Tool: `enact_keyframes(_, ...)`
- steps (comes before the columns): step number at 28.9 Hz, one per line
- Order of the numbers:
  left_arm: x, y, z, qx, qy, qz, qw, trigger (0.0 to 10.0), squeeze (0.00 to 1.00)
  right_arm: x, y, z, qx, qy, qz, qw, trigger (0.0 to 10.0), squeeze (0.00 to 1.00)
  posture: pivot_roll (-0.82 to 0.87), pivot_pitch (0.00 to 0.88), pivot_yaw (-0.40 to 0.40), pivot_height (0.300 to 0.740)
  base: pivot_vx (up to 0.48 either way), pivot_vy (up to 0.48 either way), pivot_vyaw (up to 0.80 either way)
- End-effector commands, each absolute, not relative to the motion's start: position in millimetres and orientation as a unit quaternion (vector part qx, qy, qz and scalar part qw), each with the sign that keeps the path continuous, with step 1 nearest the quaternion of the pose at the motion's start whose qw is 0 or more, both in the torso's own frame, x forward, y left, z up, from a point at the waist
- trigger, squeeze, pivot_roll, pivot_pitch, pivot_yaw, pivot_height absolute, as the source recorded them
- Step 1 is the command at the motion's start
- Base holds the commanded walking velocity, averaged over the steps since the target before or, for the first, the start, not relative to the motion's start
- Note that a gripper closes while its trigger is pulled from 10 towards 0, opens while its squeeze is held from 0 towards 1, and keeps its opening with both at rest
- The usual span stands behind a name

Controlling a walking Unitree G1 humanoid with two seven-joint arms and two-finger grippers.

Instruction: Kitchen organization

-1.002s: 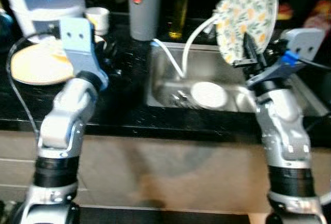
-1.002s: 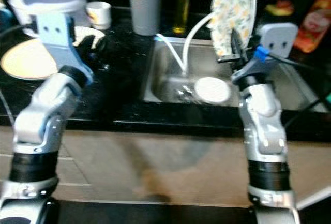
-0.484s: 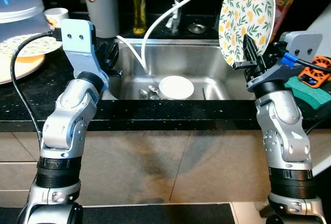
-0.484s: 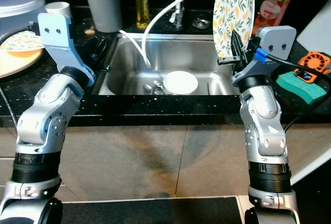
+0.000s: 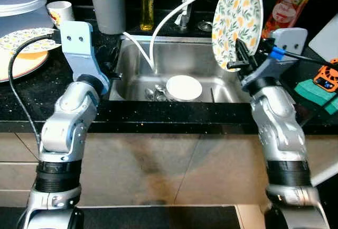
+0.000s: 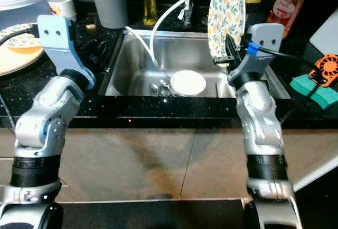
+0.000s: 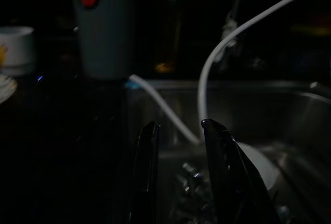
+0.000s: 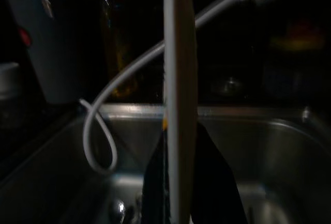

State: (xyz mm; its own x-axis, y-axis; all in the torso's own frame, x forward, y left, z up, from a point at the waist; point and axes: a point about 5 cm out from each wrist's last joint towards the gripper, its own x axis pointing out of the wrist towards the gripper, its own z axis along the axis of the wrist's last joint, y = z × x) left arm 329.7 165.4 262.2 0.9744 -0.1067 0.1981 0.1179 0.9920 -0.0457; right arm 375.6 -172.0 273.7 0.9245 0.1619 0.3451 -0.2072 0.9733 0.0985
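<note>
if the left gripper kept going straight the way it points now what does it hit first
Probably the amber bottle behind the sink: the left gripper, jaws open, points roughly towards it. Depth is unclear.

**Colours and patterns at the sink**

- Plate [image 5: 237, 21]: white ground, yellow fruit and green leaf print.
- Sink [image 5: 174, 62]: bare steel grey.
- Bowl [image 5: 184, 87] in sink: plain white.
- Hose [image 5: 171, 16]: white.
- Countertop [image 5: 158, 110]: black, fine pale speckle.
- Canister [image 5: 108, 1]: grey, red round badge.
- Bottle [image 5: 147, 2]: amber yellow.
- Sponge [image 5: 316, 88]: teal green.
- Pouch [image 5: 287, 8]: red-orange.
- Side plates [image 5: 24, 54]: orange under a leaf-printed one.
- Cup [image 5: 58, 12]: white, yellow marking.
- Arm housings [image 5: 78, 46]: pale blue; limbs silver.
</note>
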Motion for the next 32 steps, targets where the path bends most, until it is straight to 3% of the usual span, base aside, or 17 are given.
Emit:
enact_keyframes(1,327,168,255,-0.022,-0.082,-0.048,0.995,10.0,0.00,384,-174,269,0.091,-0.149,0.098,0.980,10.0,0.00,0.16,0.081,-0.071,0.740,0.000,0.000,0.00)
enact_keyframes(9,303,179,253,-0.021,-0.075,-0.025,0.997,10.0,0.00,419,-174,248,0.154,-0.011,0.085,0.984,10.0,0.00,0.24,0.177,-0.112,0.740,0.000,0.000,0.00)
enact_keyframes(20,271,176,282,0.030,-0.169,-0.055,0.984,10.0,0.00,422,-186,255,0.153,-0.021,0.073,0.985,10.0,0.00,0.29,0.256,-0.105,0.740,0.000,0.000,0.00)
enact_keyframes(21,269,174,285,0.031,-0.177,-0.058,0.982,10.0,0.00,423,-189,255,0.150,-0.017,0.060,0.987,10.0,0.73,0.29,0.258,-0.101,0.740,0.000,0.000,0.00)
enact_keyframes(22,268,173,287,0.030,-0.179,-0.060,0.982,10.0,0.00,423,-191,255,0.149,-0.013,0.051,0.988,10.0,0.73,0.29,0.258,-0.101,0.740,0.000,0.000,0.00)
enact_keyframes(23,268,172,287,0.029,-0.178,-0.061,0.982,10.0,0.00,424,-193,259,0.154,-0.019,0.048,0.987,10.0,1.00,0.28,0.256,-0.101,0.740,0.000,0.000,0.00)
enact_keyframes(25,269,169,287,0.031,-0.176,-0.065,0.982,10.0,0.00,424,-196,291,0.204,-0.095,0.074,0.972,10.0,1.00,0.28,0.253,-0.101,0.740,0.000,0.000,0.00)
enact_keyframes(26,269,168,286,0.032,-0.174,-0.066,0.982,10.0,0.00,422,-197,306,0.236,-0.133,0.090,0.958,10.0,0.42,0.28,0.242,-0.097,0.740,0.000,0.000,0.00)
enact_keyframes(27,269,168,286,0.032,-0.174,-0.066,0.982,10.0,0.00,422,-197,306,0.236,-0.133,0.090,0.958,10.0,0.42,0.28,0.242,-0.097,0.740,0.000,0.000,0.00)
enact_keyframes(28,270,167,286,0.030,-0.172,-0.068,0.982,10.0,0.00,418,-200,332,0.259,-0.198,0.117,0.938,10.0,0.00,0.27,0.232,-0.094,0.740,0.000,0.000,0.00)
enact_keyframes(31,272,165,284,0.026,-0.171,-0.074,0.982,10.0,0.00,409,-202,366,0.268,-0.282,0.155,0.908,10.0,0.00,0.26,0.212,-0.090,0.740,0.000,0.000,0.00)
enact_keyframes(32,275,161,284,0.024,-0.172,-0.081,0.981,10.0,0.00,395,-193,389,0.222,-0.350,0.204,0.887,10.0,0.00,0.25,0.195,-0.087,0.740,0.000,0.000,0.00)
